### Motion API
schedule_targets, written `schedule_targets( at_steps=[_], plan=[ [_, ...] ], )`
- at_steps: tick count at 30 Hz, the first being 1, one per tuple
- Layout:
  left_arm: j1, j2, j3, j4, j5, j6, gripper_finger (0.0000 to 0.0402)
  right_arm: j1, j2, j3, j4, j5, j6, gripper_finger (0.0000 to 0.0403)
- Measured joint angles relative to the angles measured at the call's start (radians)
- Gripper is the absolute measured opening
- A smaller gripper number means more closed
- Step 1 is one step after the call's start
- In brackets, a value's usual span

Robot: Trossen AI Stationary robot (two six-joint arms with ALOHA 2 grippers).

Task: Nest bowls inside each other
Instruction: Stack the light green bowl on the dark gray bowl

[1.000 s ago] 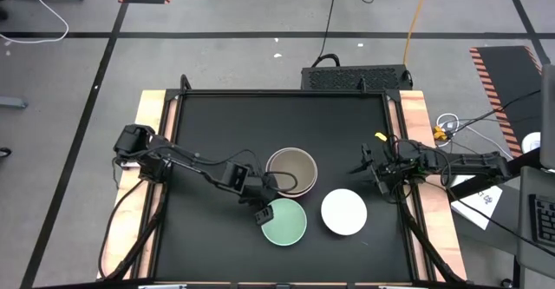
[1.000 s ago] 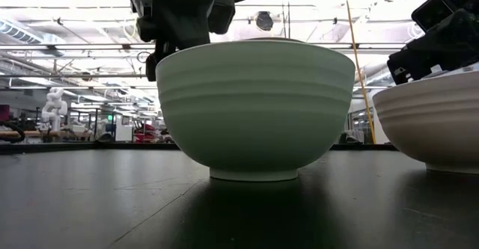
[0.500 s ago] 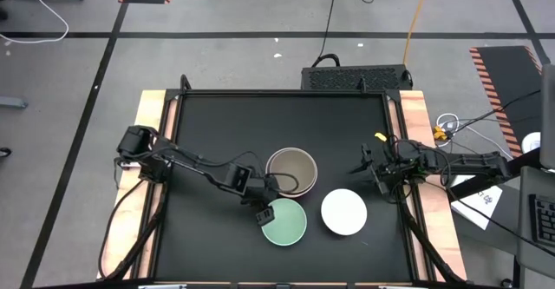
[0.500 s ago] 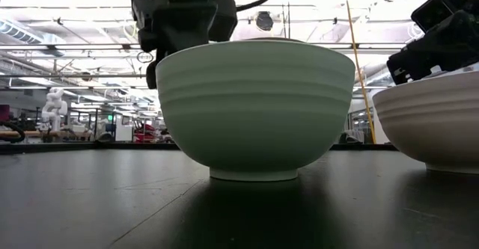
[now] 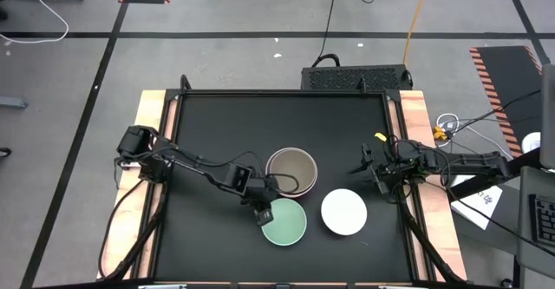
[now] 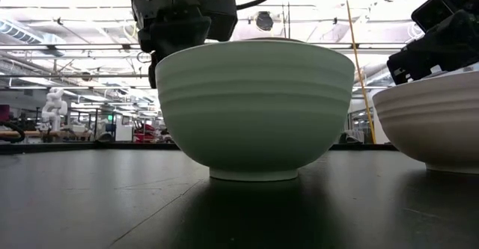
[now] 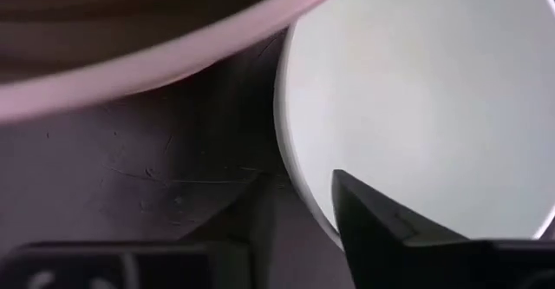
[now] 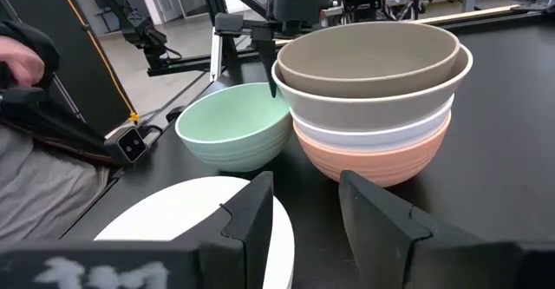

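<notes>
mint green bowl (image 5: 284,222) straddled by left gripper (image 5: 264,213)

Mint bowl (image 5: 284,222) and white bowl (image 5: 344,212) beside nested stack (image 5: 291,170)

Low view: mint green bowl (image 6: 254,107) dead centre, left gripper (image 6: 176,25) at its far rim.

You see the mint green bowl upright on the black table (image 6: 90,204), ribbed wall facing you, foot flat on the surface. The left gripper hangs from above just behind the bowl's rim; its fingertips are hidden by the bowl, so you cannot tell their spread. Well to the side of that gripper, a white bowl (image 6: 434,125) stands apart from the green one, cut by the frame edge. Dark arm hardware (image 6: 441,32) sits above and behind the white bowl.
</notes>
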Motion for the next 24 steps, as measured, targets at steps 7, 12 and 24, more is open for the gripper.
schedule_targets(
  at_steps=[7, 12, 24],
  plan=[
    [-0.001, 0.0, -0.002, -0.001, 0.025, 0.058, 0.0024, 0.0, 0.0, 0.0, 0.0, 0.0, 0.003, 0.0125],
    [-0.004, 0.0, -0.003, -0.003, 0.061, 0.095, 0.0012, 0.0, 0.0, 0.0, 0.0, 0.0, 0.004, 0.0125],
    [-0.038, 0.0, -0.003, 0.072, 0.078, 0.14, 0.0006, 0.0, 0.0, 0.0, 0.0, 0.0, 0.004, 0.0125]
  ],
)
